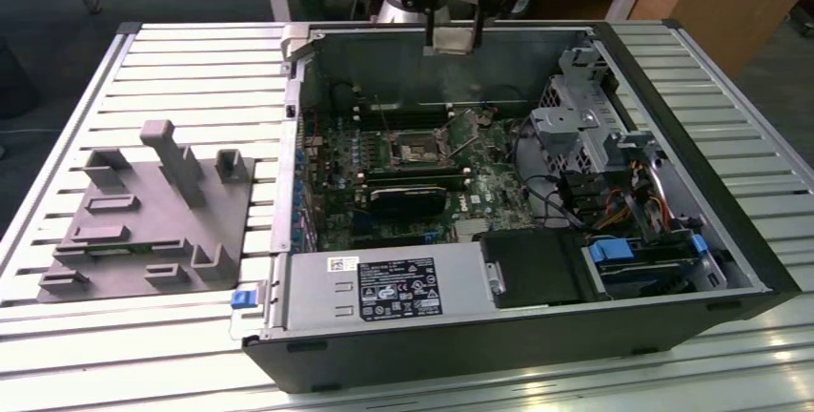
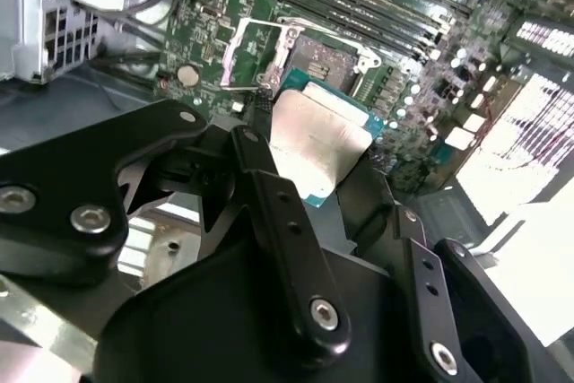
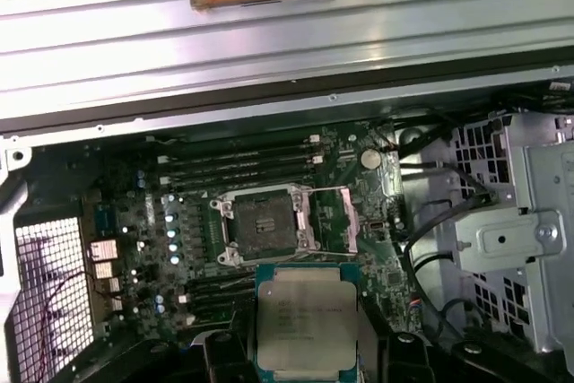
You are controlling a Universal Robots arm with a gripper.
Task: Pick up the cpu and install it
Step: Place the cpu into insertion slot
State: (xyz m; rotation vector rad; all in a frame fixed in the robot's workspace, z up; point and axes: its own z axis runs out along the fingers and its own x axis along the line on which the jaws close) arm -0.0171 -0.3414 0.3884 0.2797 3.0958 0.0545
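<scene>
exterior view puts the gripper (image 1: 455,32) in the upper middle of the frame, over the far side of the open computer case (image 1: 744,240). it is clamped on the cpu (image 1: 453,42). in the second wrist view the fingers (image 2: 278,213) pinch two opposite edges, and the chip's silvery lid shows between them. the socket (image 1: 417,152) sits at the middle of the exterior frame on the motherboard (image 1: 381,183), well apart from the chip. it is uncovered, with its load frame (image 3: 334,218) swung open just beside it.

your risks from here, as a judgement:
- you hold the chip by its thin edges only, so a jolt could let it slip or tilt. a drop onto the board would likely damage something.
- the socket's contact field lies bare. if the chip arrives skewed, turned the wrong way or off level, you could bend contacts.
- the opened load frame lies right beside the socket, so a finger clipping it could knock the chip askew.
</scene>
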